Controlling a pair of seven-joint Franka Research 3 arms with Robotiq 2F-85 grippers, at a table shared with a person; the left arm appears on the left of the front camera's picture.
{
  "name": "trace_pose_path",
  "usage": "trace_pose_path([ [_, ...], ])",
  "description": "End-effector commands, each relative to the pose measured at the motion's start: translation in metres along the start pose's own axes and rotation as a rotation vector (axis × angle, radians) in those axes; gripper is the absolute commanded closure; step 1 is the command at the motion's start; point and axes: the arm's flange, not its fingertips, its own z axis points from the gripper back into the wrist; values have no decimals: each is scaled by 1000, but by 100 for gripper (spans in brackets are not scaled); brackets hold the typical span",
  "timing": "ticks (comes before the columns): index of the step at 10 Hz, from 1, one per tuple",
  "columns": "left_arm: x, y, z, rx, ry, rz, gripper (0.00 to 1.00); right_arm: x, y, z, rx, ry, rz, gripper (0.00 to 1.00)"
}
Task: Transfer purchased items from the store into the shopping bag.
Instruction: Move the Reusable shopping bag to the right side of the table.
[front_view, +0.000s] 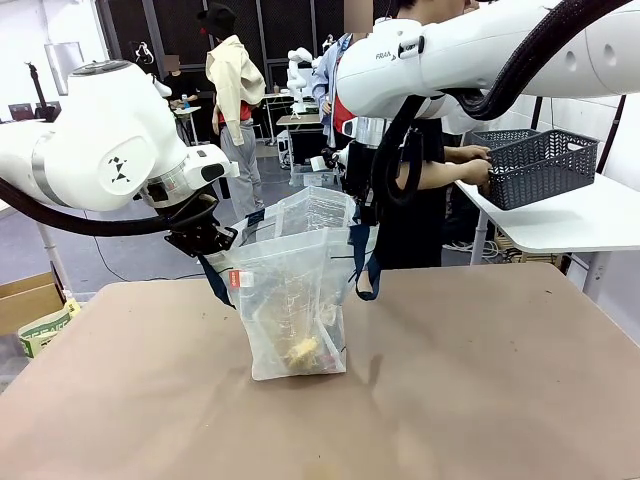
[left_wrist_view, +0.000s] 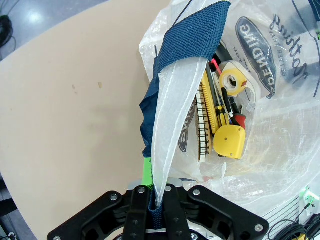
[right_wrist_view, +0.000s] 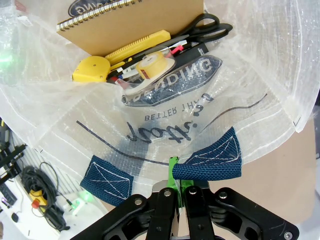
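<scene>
Left wrist view: left pincer (left_wrist_view: 156, 200) is clamped shut on the bag's (left_wrist_view: 280, 165) rim and navy strap (left_wrist_view: 192, 40). Right pincer (right_wrist_view: 178, 192) is clamped on the opposite rim. The items (right_wrist_view: 145, 55) lie at the bag's bottom. The bag stands on the surface (front_view: 500, 380) between the arms. The basket (front_view: 540, 165) is well apart on a second surface, in a person's hands (front_view: 478, 172). Recommendation: hold both grips level and the mouth spread, and avoid pulling the thin film apart.
</scene>
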Motion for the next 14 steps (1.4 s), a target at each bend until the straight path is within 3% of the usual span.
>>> trace_pose_path([
  [1, 0, 0, 0, 0, -1, 1, 100, 0, 0, 0, -2, -2, -1, 100],
  [7, 1, -1, 3, -2, -4, 7, 100, 0, 0, 0, 0, 0, 0, 100],
  [9, 7, -7, 13, -35, -9, 8, 100, 3, 3, 9, 15, -66, -29, 100],
  [14, 22, -26, 21, -79, -23, -18, 100, 20, 3, 16, 50, -107, -88, 100],
])
